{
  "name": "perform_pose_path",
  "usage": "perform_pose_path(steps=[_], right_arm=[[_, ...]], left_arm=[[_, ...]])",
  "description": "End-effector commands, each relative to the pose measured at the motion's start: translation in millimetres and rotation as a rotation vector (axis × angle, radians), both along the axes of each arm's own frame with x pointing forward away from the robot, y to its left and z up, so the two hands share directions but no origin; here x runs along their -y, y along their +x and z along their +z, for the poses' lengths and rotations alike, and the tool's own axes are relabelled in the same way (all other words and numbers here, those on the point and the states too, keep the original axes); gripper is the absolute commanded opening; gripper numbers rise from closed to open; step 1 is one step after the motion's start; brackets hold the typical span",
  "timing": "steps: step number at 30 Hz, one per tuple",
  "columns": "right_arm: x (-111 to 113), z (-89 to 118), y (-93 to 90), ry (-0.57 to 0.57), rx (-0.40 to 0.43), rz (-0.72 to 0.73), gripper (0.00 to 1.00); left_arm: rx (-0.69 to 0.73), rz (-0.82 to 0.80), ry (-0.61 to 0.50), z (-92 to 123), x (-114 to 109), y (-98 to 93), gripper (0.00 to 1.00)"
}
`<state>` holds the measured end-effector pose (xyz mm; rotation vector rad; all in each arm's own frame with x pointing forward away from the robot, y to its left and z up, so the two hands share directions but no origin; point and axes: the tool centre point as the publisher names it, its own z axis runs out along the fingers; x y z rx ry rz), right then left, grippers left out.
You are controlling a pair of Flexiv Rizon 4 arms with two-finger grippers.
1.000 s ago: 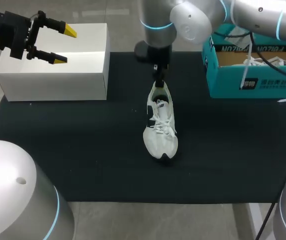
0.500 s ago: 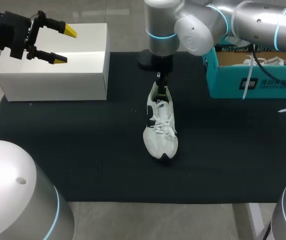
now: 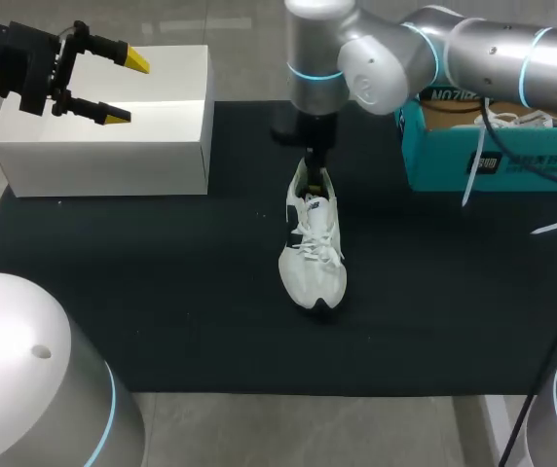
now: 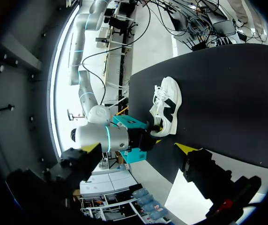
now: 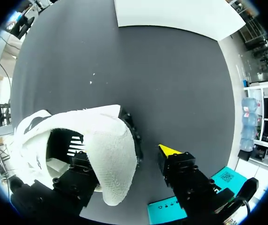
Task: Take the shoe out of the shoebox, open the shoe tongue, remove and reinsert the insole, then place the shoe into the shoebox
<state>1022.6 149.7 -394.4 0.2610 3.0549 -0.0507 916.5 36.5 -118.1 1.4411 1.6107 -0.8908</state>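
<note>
A white sneaker with black marks stands upright mid-mat, toe toward the near edge, also visible from my left wrist. My right gripper is down at its heel. In the right wrist view the gripper straddles the heel wall: one finger is inside the shoe opening, and the yellow-tipped finger stands outside with a gap to the heel. My left gripper hovers open and empty over the white box at the far left.
The teal shoebox stands open at the far right with another white shoe inside. A black mat covers the table. The white box sits at the mat's far left corner.
My right arm has come lower and closer to the sneaker's heel, and its fingers have drawn nearer together around the heel wall. The left arm and the shoe have not moved.
</note>
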Motion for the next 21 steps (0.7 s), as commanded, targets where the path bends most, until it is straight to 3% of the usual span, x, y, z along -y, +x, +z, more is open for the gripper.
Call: perform_pose_path(steps=[1,6,11,14,21], right_arm=[[-5.2,-1.0,3.3,-0.013,-0.014,-0.003,0.0],[-7.4,5.4,-4.1,-0.009,-0.023,-0.021,0.0],[-7.6,27.4,-11.5,-0.011,-0.039,-0.074,0.0],[-2.6,53.1,-15.3,-0.021,-0.046,-0.115,0.0],[12.2,140.7,-18.3,-0.018,-0.026,-0.1,0.0]], left_arm=[[-0.001,0.0,0.004,0.5,0.2,-0.1,1.0],[-0.001,0.0,0.004,0.5,0.2,-0.1,1.0],[-0.001,0.0,0.004,0.5,0.2,-0.1,1.0],[-0.001,0.0,0.004,0.5,0.2,-0.1,1.0],[-0.001,0.0,0.004,0.5,0.2,-0.1,1.0]])
